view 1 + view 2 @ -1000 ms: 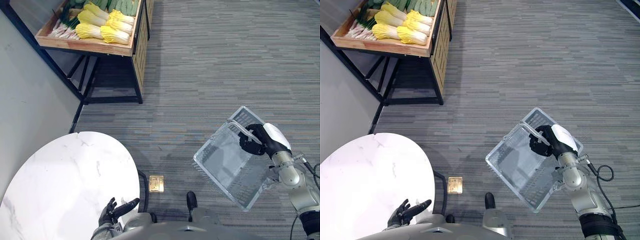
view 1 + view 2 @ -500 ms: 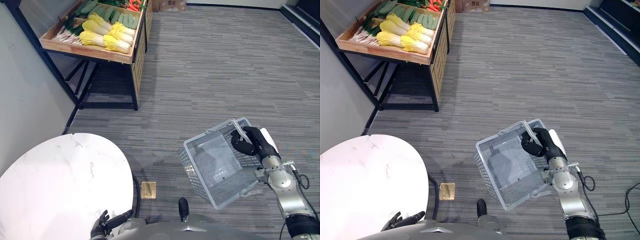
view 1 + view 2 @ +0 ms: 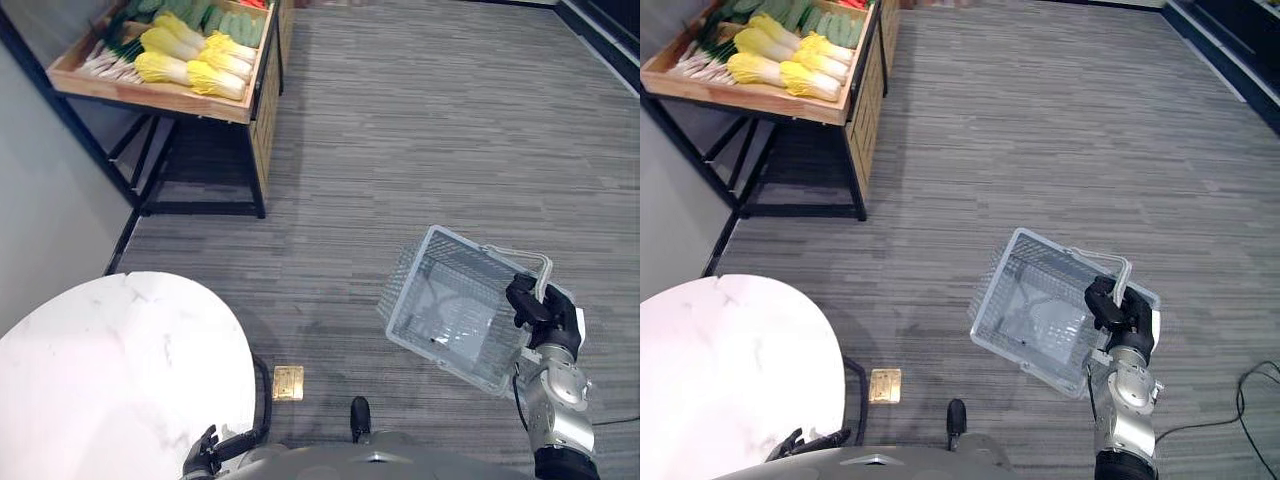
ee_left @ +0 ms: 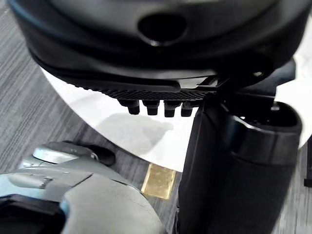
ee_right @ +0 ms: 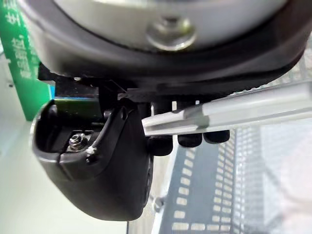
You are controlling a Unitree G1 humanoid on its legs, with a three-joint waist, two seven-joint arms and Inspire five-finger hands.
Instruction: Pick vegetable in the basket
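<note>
Right robot hand (image 3: 541, 308): I noted its fingers curled round the handle of the wire basket (image 3: 452, 312), which hung tilted above the floor. Left robot hand (image 3: 207, 462): fingers relaxed, beside the white surface (image 3: 110, 360). Vegetables (image 3: 190, 62): lay in a wooden tray, well apart from the basket.

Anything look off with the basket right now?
Yes: the basket hangs askew from the right hand, which is curled round its handle. Its mouth appears tipped toward the robot's left rather than level, and it looks empty. The cabbages lie in the wooden crate, well away.
</note>
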